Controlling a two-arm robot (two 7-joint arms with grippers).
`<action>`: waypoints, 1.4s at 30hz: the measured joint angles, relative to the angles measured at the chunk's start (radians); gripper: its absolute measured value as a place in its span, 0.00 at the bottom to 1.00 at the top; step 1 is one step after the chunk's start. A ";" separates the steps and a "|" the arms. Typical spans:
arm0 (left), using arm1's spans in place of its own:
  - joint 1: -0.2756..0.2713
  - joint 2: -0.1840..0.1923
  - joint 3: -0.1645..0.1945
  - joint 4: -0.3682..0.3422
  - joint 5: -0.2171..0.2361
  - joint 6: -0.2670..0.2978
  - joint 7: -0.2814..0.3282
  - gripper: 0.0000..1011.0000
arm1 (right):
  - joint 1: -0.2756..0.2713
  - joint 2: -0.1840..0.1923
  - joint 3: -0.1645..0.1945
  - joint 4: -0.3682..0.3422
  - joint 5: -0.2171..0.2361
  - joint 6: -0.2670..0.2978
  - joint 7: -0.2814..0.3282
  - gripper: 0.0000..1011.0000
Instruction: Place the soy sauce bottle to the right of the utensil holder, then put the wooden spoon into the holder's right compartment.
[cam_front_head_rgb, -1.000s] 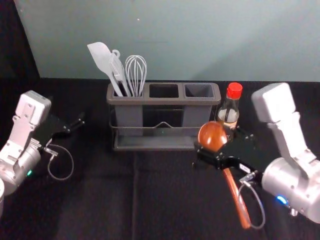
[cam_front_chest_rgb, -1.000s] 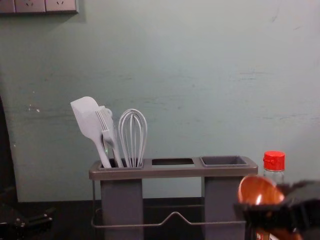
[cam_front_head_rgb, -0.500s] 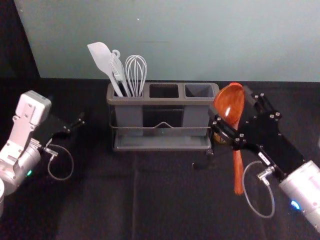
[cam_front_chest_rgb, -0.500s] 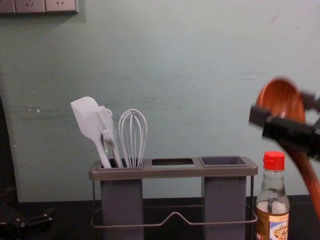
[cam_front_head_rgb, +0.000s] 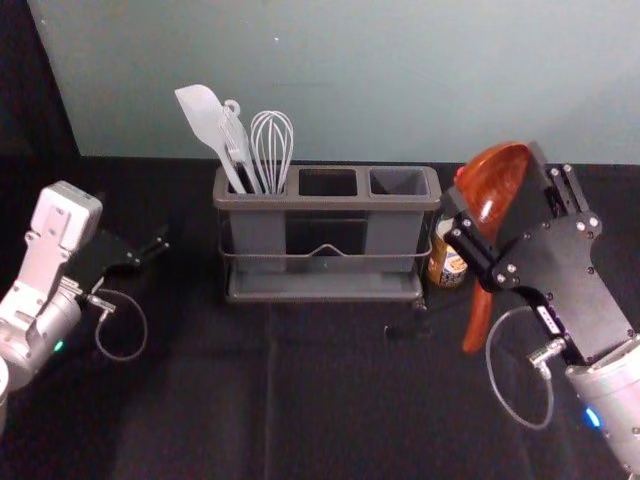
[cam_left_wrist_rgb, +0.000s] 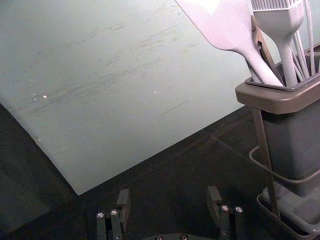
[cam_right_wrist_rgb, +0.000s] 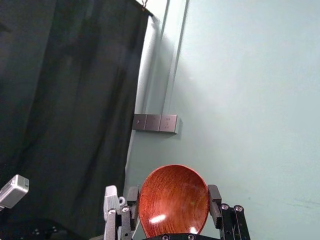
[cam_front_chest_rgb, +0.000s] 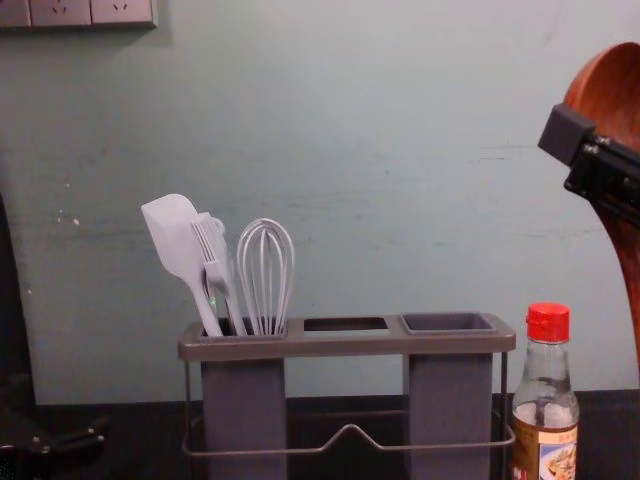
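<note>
- When lowering wooden spoon (cam_front_head_rgb: 489, 210) into right compartment (cam_front_chest_rgb: 450, 415) of utensil holder (cam_front_chest_rgb: 350, 344), centre handle end (cam_front_head_rgb: 475, 335) directly above, then descend slowly.
- Spoon: raised beyond holder's right end; long axis steep, slightly slanted; bowl (cam_right_wrist_rgb: 173, 200) up, handle down.
- Right tool (cam_right_wrist_rgb: 174, 196): pinching spoon near bowl.
- Left tool (cam_left_wrist_rgb: 169, 195): parked at left, spread.
- Soy sauce bottle (cam_front_chest_rgb: 545, 405): upright, just right of holder.

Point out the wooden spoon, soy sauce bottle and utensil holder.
Wooden spoon (cam_right_wrist_rgb: 173, 200), right wrist view: its bowl.
Soy sauce bottle (cam_front_chest_rgb: 545, 392), chest view: glass below cap.
Utensil holder (cam_front_head_rgb: 328, 202), head view: front rim.
</note>
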 joint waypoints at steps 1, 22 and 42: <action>0.000 0.000 0.000 0.000 0.000 0.000 0.000 0.99 | 0.000 0.000 0.000 0.000 0.000 0.000 0.000 0.83; 0.000 0.000 0.000 0.000 0.000 0.000 0.000 0.99 | 0.001 0.003 -0.001 -0.002 0.002 0.003 0.000 0.83; 0.000 0.000 0.000 0.000 0.000 0.000 0.000 0.99 | 0.226 0.001 -0.036 0.127 0.097 0.074 0.059 0.83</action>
